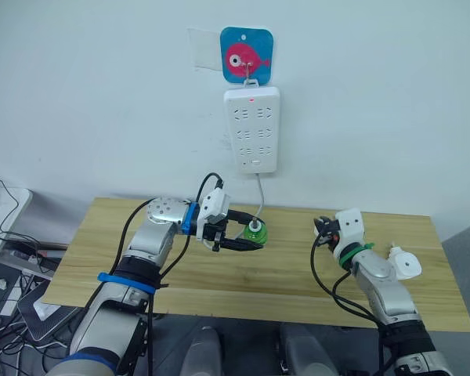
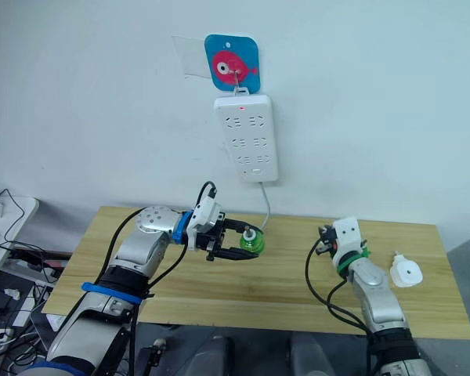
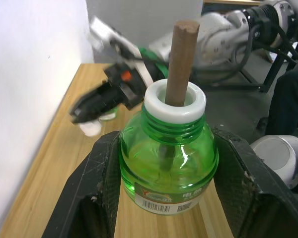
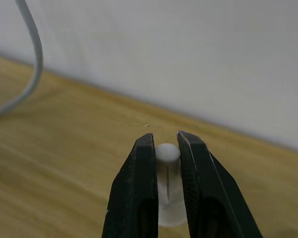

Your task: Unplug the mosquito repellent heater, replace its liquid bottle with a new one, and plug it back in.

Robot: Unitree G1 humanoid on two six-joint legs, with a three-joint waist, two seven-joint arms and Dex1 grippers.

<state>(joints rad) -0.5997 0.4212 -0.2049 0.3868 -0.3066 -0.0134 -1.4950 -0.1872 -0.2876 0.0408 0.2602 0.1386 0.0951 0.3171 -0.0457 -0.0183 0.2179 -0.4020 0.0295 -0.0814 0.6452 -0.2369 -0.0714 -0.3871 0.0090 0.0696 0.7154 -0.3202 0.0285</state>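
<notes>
My left gripper (image 1: 249, 237) is shut on a green liquid bottle (image 3: 168, 163) with a white neck and a brown wick, held upright well above the table's middle, below the power strip. The black fingers (image 3: 97, 188) press its two sides. The mosquito repellent heater (image 1: 405, 264), small, white and rounded, lies unplugged on the table at the far right. My right gripper (image 4: 166, 141) is shut on a small white cap-like piece (image 4: 167, 154) over the table, right of the middle and left of the heater.
A white multi-socket power strip (image 1: 252, 129) with a red light hangs on the wall from a blue fish hook (image 1: 247, 55); its cable (image 1: 260, 192) drops onto the wooden table (image 1: 141, 282). Cables and boxes lie on the floor at the left.
</notes>
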